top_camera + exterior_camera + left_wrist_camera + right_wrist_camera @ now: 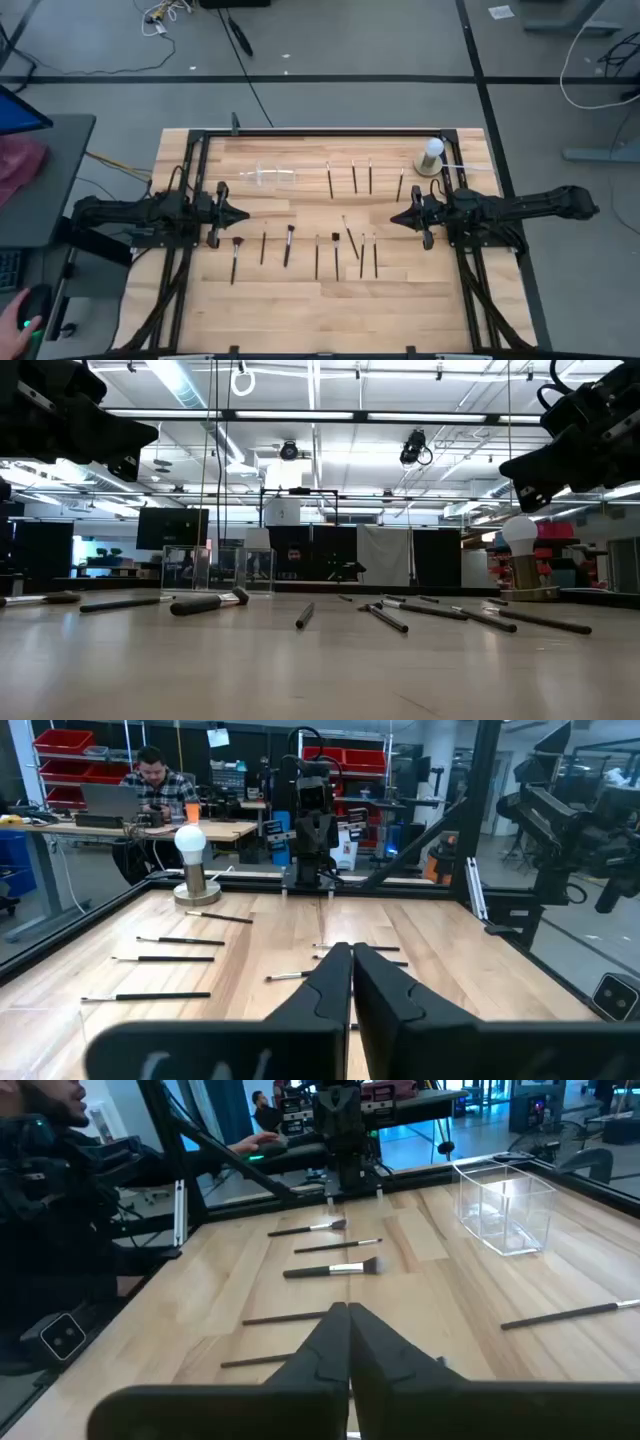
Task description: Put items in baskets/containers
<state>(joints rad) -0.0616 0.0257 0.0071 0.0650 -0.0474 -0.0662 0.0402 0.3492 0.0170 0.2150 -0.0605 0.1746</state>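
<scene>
Presently, no brush has been placed in the clear holder [268,176], which stands near the table's far edge on the left arm's side. The left gripper [243,216] is held clenched and empty above the wood, just short of the holder. The nearest brushes [262,247] lie just beside it toward the near edge, long axes running far-to-near across both grippers' pointing lines, so a wrist turn is judged necessary. The right gripper [396,218] is likewise clenched and empty, between the far row [353,177] and the near row. A white-bulb lamp [431,155] stands behind it, clear of the path.
</scene>
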